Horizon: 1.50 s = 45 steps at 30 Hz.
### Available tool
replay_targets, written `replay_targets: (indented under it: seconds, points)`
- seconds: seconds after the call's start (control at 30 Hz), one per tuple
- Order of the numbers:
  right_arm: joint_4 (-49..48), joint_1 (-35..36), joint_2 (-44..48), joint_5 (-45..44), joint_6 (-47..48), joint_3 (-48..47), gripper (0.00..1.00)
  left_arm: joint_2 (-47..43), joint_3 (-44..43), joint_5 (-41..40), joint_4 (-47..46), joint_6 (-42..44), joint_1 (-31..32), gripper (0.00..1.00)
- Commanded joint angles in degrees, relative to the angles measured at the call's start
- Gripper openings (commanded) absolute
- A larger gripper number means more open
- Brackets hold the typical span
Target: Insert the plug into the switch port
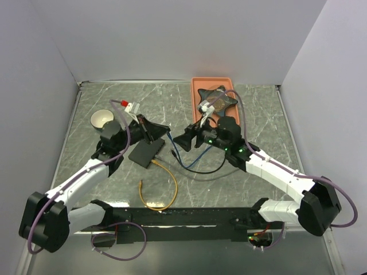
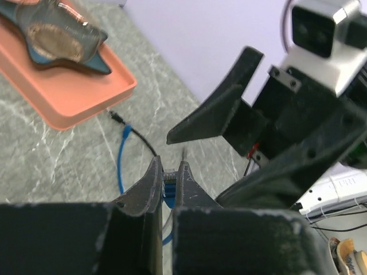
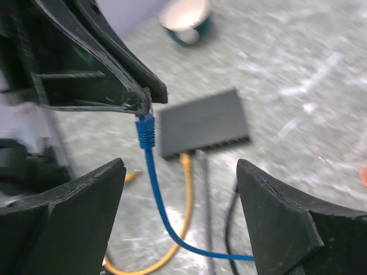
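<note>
The left gripper (image 2: 168, 172) is pinched tight on the blue plug (image 3: 145, 129). It holds the plug up in the air, and the blue cable (image 3: 153, 189) hangs down from it to the tabletop (image 1: 252, 114). The right gripper (image 3: 180, 166) is spread wide and holds nothing. It sits just right of the left one and faces it. The black box (image 3: 202, 121) lies flat just below and near the plug. Its row of ports (image 3: 209, 146) runs along the long edge that faces near and right. A yellow cable (image 3: 186, 172) and a gray cable (image 3: 203, 183) are already plugged into that row. The ports beside them look free, but the picture is blurry there. The plug stands up and down, while the ports open sideways. So I think the plug must be tipped flat, pointed at a free port, and brought down and pushed in. The left gripper is the nearer one to the box. Far right, an orange tray (image 1: 195, 94) holds a dark star-shaped thing (image 1: 218, 98). Far left, a bowl (image 1: 102, 118) looks empty.
</note>
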<state>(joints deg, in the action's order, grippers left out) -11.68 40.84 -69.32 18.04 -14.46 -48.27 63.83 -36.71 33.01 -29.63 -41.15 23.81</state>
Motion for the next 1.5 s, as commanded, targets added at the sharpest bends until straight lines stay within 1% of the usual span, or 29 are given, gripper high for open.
replay_targets:
  seconds: [0.0, 0.03, 0.1, 0.13, 0.27, 0.37, 0.4, 0.47, 0.5, 0.63, 0.67, 0.73, 0.77, 0.8, 0.83, 0.87, 0.93, 1.3, 1.33, 1.37, 1.43, 1.47]
  points:
    - [-11.6, -2.3, 1.5, 18.0, -5.7, 0.9, 0.86, -4.3, 3.3, 1.8, -9.9, 0.2, 0.2, 0.01]
    - [-13.6, -2.3, 1.1, 21.4, -6.7, 0.9, 0.86, -4.9, 4.3, 2.1, -12.0, 0.1, 0.2, 0.01]
    - [-15.7, -2.5, -0.1, 24.6, -9.0, 0.7, 0.86, -6.2, 4.8, 3.3, -13.3, -0.2, 0.2, 0.01]
    - [-18.5, -2.7, -0.7, 27.5, -9.9, 0.7, 0.86, -6.6, 5.2, 3.6, -14.4, -0.2, 0.2, 0.01]
    - [-20.8, -2.8, -3.3, 30.4, -12.2, -0.1, 0.83, -8.7, 6.0, 5.4, -17.1, -0.7, 0.3, 0.01]
    - [-21.4, -2.9, -4.4, 30.6, -13.0, -0.4, 0.81, -10.0, 6.6, 6.4, -18.4, -1.0, 0.2, 0.01]
    - [-21.5, -2.9, -4.6, 30.5, -13.3, -0.5, 0.77, -10.2, 6.6, 6.7, -18.4, -1.0, 0.3, 0.01]
    - [-22.1, -2.8, -4.9, 30.6, -13.9, -0.6, 0.75, -10.4, 6.4, 7.6, -18.5, -1.0, 0.3, 0.01]
    - [-22.9, -3.0, -4.9, 30.7, -14.5, -0.6, 0.69, -10.4, 6.2, 7.9, -18.5, -1.0, 0.2, 0.01]
    - [-26.2, -3.2, -5.6, 32.0, -17.0, -0.2, 0.65, -9.7, 6.0, 10.0, -19.9, -1.6, 0.3, 0.01]
    - [-27.2, -3.4, -6.2, 32.2, -17.7, 0.1, 0.61, -9.5, 6.1, 10.6, -20.3, -1.9, 0.3, 0.01]
    - [-30.0, -3.6, -6.5, 33.0, -19.6, 0.5, 0.59, -9.3, 6.0, 11.1, -20.9, -2.1, 0.3, 0.01]
    - [-30.5, -3.7, -6.7, 33.2, -20.1, 0.6, 0.55, -9.3, 6.0, 11.4, -21.0, -2.1, 0.3, 0.01]
    - [-31.0, -3.8, -7.0, 33.4, -20.7, 0.7, 0.54, -9.3, 5.9, 11.4, -20.9, -2.1, 0.3, 0.01]
    - [-31.0, -3.8, -7.0, 33.5, -20.8, 0.6, 0.52, -9.3, 5.9, 11.4, -20.8, -2.1, 0.3, 0.01]
    - [-30.9, -3.8, -7.2, 33.5, -20.8, 0.5, 0.48, -9.4, 5.9, 11.3, -20.8, -2.1, 0.3, 0.01]
    - [-30.8, -3.8, -7.3, 33.3, -20.7, 0.4, 0.46, -9.6, 6.0, 11.2, -20.7, -2.1, 0.3, 0.01]
    - [-30.6, -3.8, -7.6, 34.2, -21.0, 0.0, 0.22, -8.8, 5.7, 11.2, -21.2, -2.7, 0.4, 0.01]
    - [-30.7, -3.9, -7.8, 34.3, -20.9, -0.1, 0.2, -8.6, 5.7, 11.3, -21.3, -2.8, 0.4, 0.01]
    - [-30.9, -4.0, -7.8, 34.4, -21.0, -0.1, 0.13, -8.6, 5.7, 11.2, -21.3, -2.8, 0.4, 0.01]
    - [-30.9, -3.8, -7.8, 34.4, -21.0, -0.1, 0.03, -8.4, 5.6, 11.3, -21.2, -2.8, 0.4, 0.02]
    - [-30.9, -3.9, -7.8, 34.5, -21.0, 0.0, 0.0, -8.5, 5.6, 11.2, -21.1, -2.7, 0.5, 0.02]
